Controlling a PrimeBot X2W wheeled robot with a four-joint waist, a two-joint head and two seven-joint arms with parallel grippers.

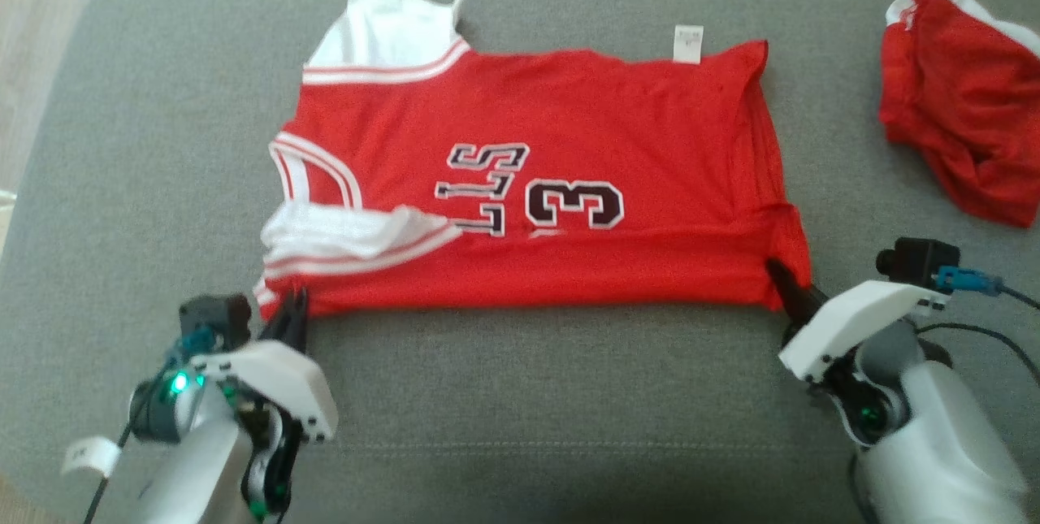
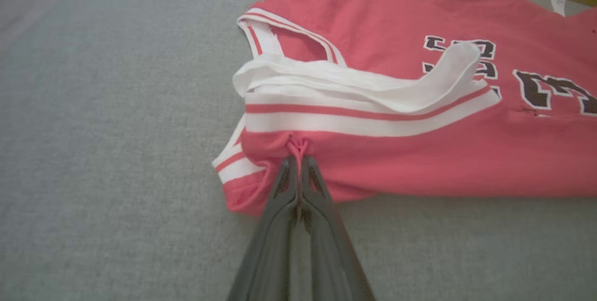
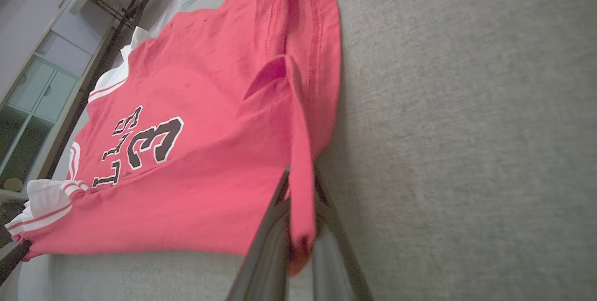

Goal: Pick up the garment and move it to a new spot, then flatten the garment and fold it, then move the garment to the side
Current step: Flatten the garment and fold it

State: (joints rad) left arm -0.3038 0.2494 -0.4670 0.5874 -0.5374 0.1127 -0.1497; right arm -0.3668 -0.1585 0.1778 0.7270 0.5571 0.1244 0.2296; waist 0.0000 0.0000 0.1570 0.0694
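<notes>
left pincer point(image 1: 294, 302), right pincer point(image 1: 777, 273), pinching garment's point(image 1: 569, 118) near corners

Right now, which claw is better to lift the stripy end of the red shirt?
Probably the left claw: it is shut on the red shirt beside the white stripes. The right claw pinches the opposite, plain corner.

A grey upholstered cushion point(image 1: 569, 394) with a rounded corner spreads wide, a stitched seam point(image 1: 520, 448) near its front edge. Pale wood floor point(image 1: 41, 12) lies beyond it. In the right wrist view, a glass-doored cabinet point(image 3: 32, 100) stands under soft, even light.
</notes>
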